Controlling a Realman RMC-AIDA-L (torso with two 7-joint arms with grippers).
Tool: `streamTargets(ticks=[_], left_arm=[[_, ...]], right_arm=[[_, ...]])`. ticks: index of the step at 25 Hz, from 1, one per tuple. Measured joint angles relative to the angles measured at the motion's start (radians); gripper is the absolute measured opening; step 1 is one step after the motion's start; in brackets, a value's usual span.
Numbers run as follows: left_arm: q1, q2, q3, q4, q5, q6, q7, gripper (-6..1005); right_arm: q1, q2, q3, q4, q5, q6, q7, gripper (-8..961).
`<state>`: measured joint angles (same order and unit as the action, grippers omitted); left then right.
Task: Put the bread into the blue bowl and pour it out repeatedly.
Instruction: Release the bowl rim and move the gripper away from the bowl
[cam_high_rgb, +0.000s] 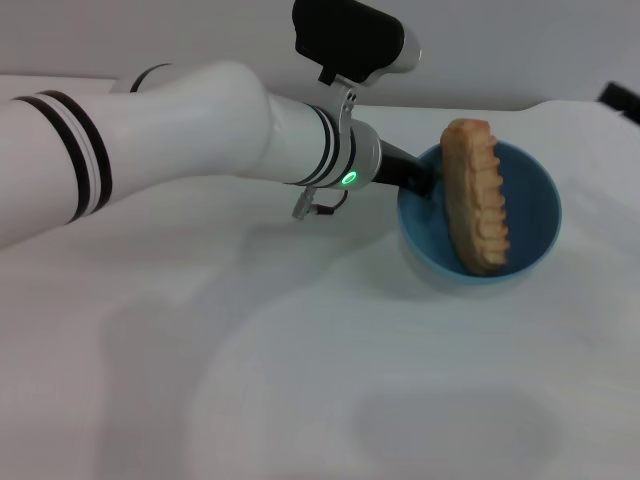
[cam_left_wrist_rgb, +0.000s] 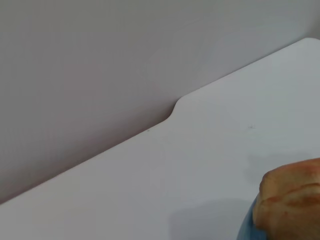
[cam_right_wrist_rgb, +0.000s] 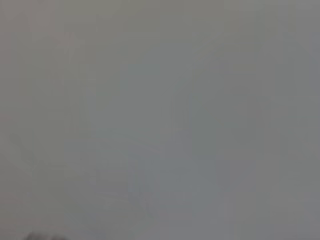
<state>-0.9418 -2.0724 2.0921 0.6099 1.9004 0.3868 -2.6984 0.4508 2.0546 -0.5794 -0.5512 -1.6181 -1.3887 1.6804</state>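
With the left pincer (cam_high_rgb: 418, 180) clamped on the blue bowl (cam_high_rgb: 535, 205) rim, a hasty tilt may fling the propped bread (cam_high_rgb: 477, 195) off the table (cam_high_rgb: 300, 380).

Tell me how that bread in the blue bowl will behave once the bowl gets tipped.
The bread leans on edge against the blue bowl's wall, one end above the rim, so it will probably slide out early. It looks rigid and moulded, likely keeping its shape. The bowl's glossy inside suggests little grip. The left gripper is at the bowl's rim.
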Motion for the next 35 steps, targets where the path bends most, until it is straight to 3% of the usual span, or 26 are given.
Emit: streamTargets(ticks=[2, 9, 27, 35], left_arm=[[0.0, 0.001, 0.0, 0.0, 0.0, 0.018, 0.003, -1], [0.014, -0.004, 0.014, -0.003, 0.001, 0.113, 0.01, -2], [0.033, -0.006, 0.101, 0.0, -0.1, 0.071, 0.01, -2], [0.032, -0.006, 0.127, -0.001, -0.101, 0.047, 0.009, 102]], right_arm=[[-0.042, -0.001, 0.037, -0.024, 0.051, 0.007, -0.012, 460], [-0.09, 0.008, 0.131, -0.018, 0.078, 0.028, -0.068, 504], [-0.086, 0.009, 0.135, 0.005, 0.08, 0.035, -0.068, 525], [-0.086, 0.009, 0.129, 0.009, 0.08, 0.035, -0.068, 534]])
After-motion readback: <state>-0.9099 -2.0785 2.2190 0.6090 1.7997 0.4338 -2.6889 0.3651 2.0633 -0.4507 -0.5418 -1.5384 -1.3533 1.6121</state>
